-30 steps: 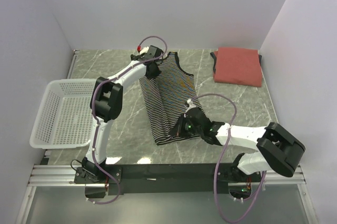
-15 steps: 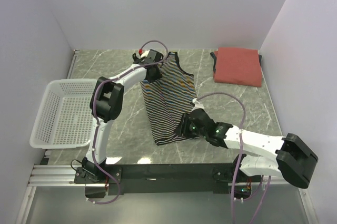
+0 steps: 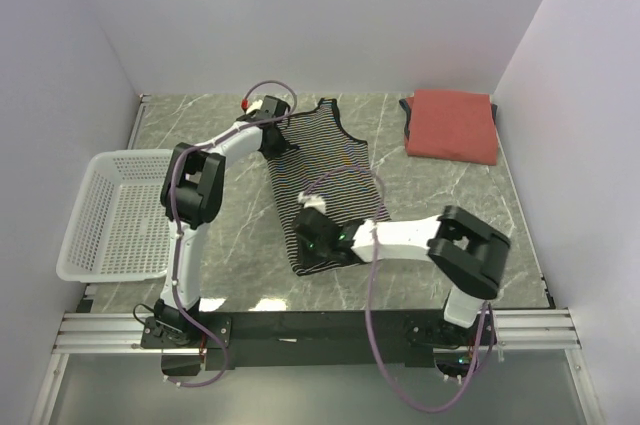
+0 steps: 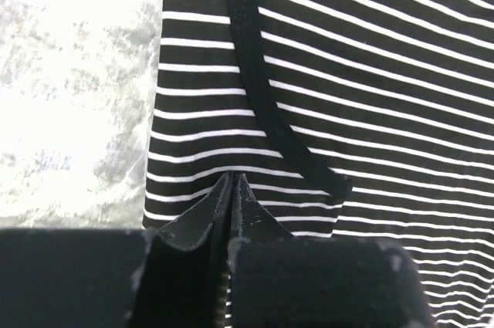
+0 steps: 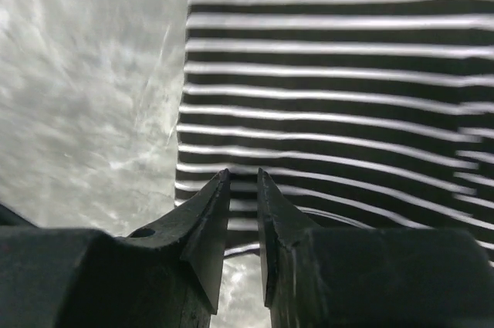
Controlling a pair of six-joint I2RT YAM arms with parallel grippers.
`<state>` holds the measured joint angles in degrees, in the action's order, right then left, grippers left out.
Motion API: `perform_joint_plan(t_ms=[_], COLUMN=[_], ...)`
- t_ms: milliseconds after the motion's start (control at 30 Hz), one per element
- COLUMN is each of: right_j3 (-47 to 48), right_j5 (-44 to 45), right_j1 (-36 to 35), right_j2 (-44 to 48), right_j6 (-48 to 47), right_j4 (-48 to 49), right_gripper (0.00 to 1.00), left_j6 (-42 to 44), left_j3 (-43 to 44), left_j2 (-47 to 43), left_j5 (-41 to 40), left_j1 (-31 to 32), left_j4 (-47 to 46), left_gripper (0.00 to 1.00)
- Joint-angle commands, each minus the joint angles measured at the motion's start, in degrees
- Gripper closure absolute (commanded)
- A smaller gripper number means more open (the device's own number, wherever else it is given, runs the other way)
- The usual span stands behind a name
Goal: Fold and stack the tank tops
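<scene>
Top external view shows the striped tank top [image 3: 325,180] spread flat in the middle of the marble surface [image 3: 450,215]. It is black with thin white stripes and has a dark trim along the neck and the armholes. Its straps point toward the far wall [image 3: 300,15] and its hem toward the near edge. It lies a little slanted, the hem more to the right than the straps. A rust-red tank top [image 3: 452,125] lies folded in the far right corner, well apart from the striped one.

The left end effector [image 3: 277,135] is at the far left part of the striped tank top. In the left wrist view its fingers are pressed almost together and the stripes bend up into the tips. So it seems to pinch a little cloth just inside the left edge, beside the trimmed armhole. The right end effector [image 3: 312,242] is over the near left corner, at the hem. In the right wrist view its fingers stand a small gap apart, with stripes seen through the gap. I cannot tell if any cloth is caught there.

To the left, bare surface reaches to the white mesh basket [image 3: 78,215]. To the right, bare surface reaches to the right wall [image 3: 590,145].
</scene>
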<state>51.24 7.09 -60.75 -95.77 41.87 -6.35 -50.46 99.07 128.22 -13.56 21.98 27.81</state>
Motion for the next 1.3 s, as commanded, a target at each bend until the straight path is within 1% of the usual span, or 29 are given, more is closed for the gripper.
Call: perform_joint_plan(t_ms=[0, 100, 200, 300, 333, 400, 467, 533, 567, 633, 700, 733, 767, 833, 867, 967, 1033, 1067, 1133, 1267], right_j3=[4.1, 7.6, 11.6, 17.0, 19.5, 21.1, 20.9, 19.5, 18.6, 16.0, 15.3, 15.3, 15.3, 14.9, 14.6, 13.5, 12.9, 12.8, 12.1, 11.4], right_j5=[1.2, -1.7, -6.9, -10.2, -10.7, -9.7, -8.9, -7.1, -5.4, -2.0, 0.3, 2.8, 4.1, 6.7, 7.1, 8.7, 9.8, 11.4, 12.5, 12.6], right_j1=[-4.7, -6.7, -6.7, -6.7, -6.5, -6.6, -5.8, -4.6, -4.3, -3.1, -2.4, -2.3, -2.2, -2.2, -2.2, -2.2, -2.1, -2.2, -2.3, -2.7], right_j2=[-4.2, -8.4, -12.7, -16.2, -16.7, -16.3, -13.1, -10.2, -7.1, -4.1, -1.7, -1.4, -1.7, -2.7, -3.0, -4.5, -5.7, -6.0, -6.8, -8.8], right_j6=[-1.1, -0.1, 0.3, -0.4, -1.1, -1.5, -2.2, -3.2, -3.5, -4.1, -5.4, -6.8, -7.2, -8.6, -8.8, -8.7, -8.4, -8.2, -8.4, -9.0], right_j4=[-0.9, 0.8, 4.6, 6.3, 6.3, 6.3, 6.3, 6.1, 4.9, 3.5, -0.5, -1.9, -4.5, -6.2, -7.2, -8.3, -9.0, -9.9, -10.1, -9.2], right_gripper=[0.73, 0.73, 0.74, 0.75, 0.75, 0.76, 0.75, 0.71, 0.68, 0.64, 0.61, 0.59, 0.55, 0.5, 0.46, 0.44, 0.42, 0.42, 0.4, 0.37], left_j6=[0.7, 2.8, 7.8, 12.1, 12.7, 14.5, 14.3, 14.7, 14.6, 13.1, 10.9, 10.0, 9.2, 7.0, 6.6, 5.4, 4.8, 4.7, 4.5, 4.1], left_j3=[-1.8, -2.2, -0.4, 3.1, 3.7, 3.6, 3.2, 2.5, 2.2, 2.4, 3.9, 3.8, 2.8, -0.2, -1.1, -2.9, -2.3, -2.0, -1.5, -2.1], left_j2=[-0.1, -0.2, 0.4, 2.0, 2.2, 1.4, -0.5, -2.9, -3.5, -4.5, -4.1, -4.3, -4.7, -6.4, -6.9, -7.7, -6.4, -5.8, -4.3, -3.2], left_j5=[0.6, 2.1, 6.2, 10.3, 10.7, 13.1, 14.3, 16.0, 16.8, 16.8, 15.5, 15.1, 15.0, 14.1, 13.7, 13.7, 13.7, 12.1, 11.6, 10.0], left_j1=[-1.0, -2.2, -3.9, -5.4, -5.7, -6.9, -7.2, -7.2, -7.1, -7.0, -6.9, -6.9, -6.8, -6.2, -5.7, -4.5, -3.7, -3.3, -3.1, -2.5], left_j4=[-1.0, -2.0, -1.1, 0.0, 0.7, -0.4, -1.6, -3.7, -4.9, -5.0, -3.1, -2.7, -4.1, -5.8, -6.4, -8.4, -7.7, -7.3, -6.4, -5.7], left_gripper=[0.94, 0.94, 0.92, 0.88, 0.85, 0.81, 0.76, 0.7, 0.68, 0.67, 0.68, 0.7, 0.7, 0.69, 0.69, 0.68, 0.68, 0.68, 0.69, 0.7])
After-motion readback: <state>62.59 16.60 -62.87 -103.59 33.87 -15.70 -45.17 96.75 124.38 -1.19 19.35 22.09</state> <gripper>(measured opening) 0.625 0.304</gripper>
